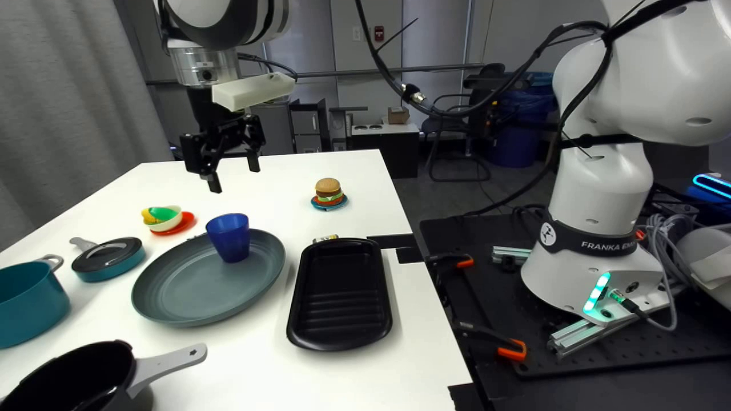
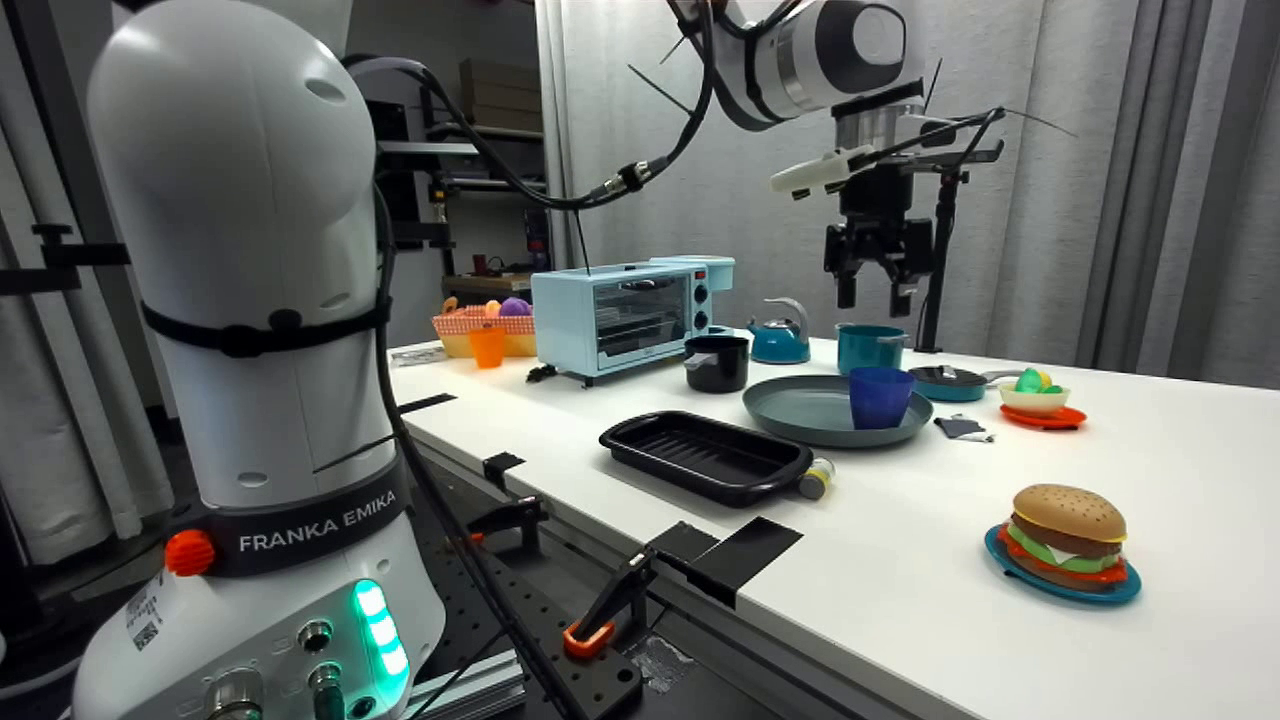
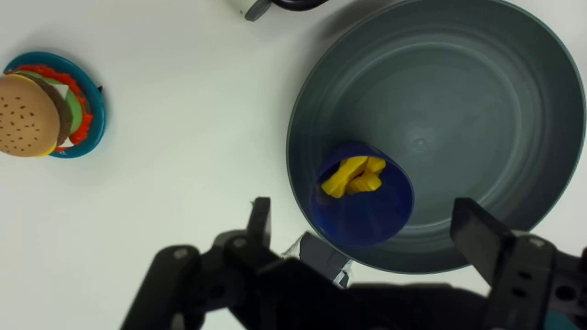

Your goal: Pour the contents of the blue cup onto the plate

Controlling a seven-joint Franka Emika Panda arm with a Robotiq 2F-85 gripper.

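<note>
Gripper [image 1: 234, 174] jaws are spread wide, pointing down, with nothing held between them. Below, clear of both, sits the blue cup [image 3: 362, 224]; seen from the wrist it falls about midway between the jaws. In both exterior views its rim is lower than the jaws, apart from them. The cup stands mouth up, and a few short yellow pieces [image 3: 346, 174] lie bunched to one side inside it; how many cannot be told. Under the cup is the dark grey-teal plate [image 3: 440, 105], which bears it well off its middle, close to the raised rim.

Just outside that rim, on the cup's side, lies a crumpled grey and silver scrap [image 3: 321, 256]. Beside the plate is a black rectangular grill pan [image 1: 340, 297], with a small cylinder [image 2: 816, 479] at one end. Also near the plate are a small round pan [image 1: 108, 257], a teal pot [image 1: 28, 302], a black pot [image 2: 720, 375], and a pale bowl [image 2: 1035, 402] of yellow and green things [image 1: 164, 213] on a red saucer [image 2: 1065, 415]. Well apart, a toy burger [image 2: 1068, 535] rests on a teal saucer [image 2: 1125, 588]. Farther along the white table [image 2: 930, 600] stand a kettle [image 2: 780, 345], a light blue toaster oven [image 2: 565, 320], an orange cup [image 2: 488, 346] and a basket [image 2: 457, 345].
</note>
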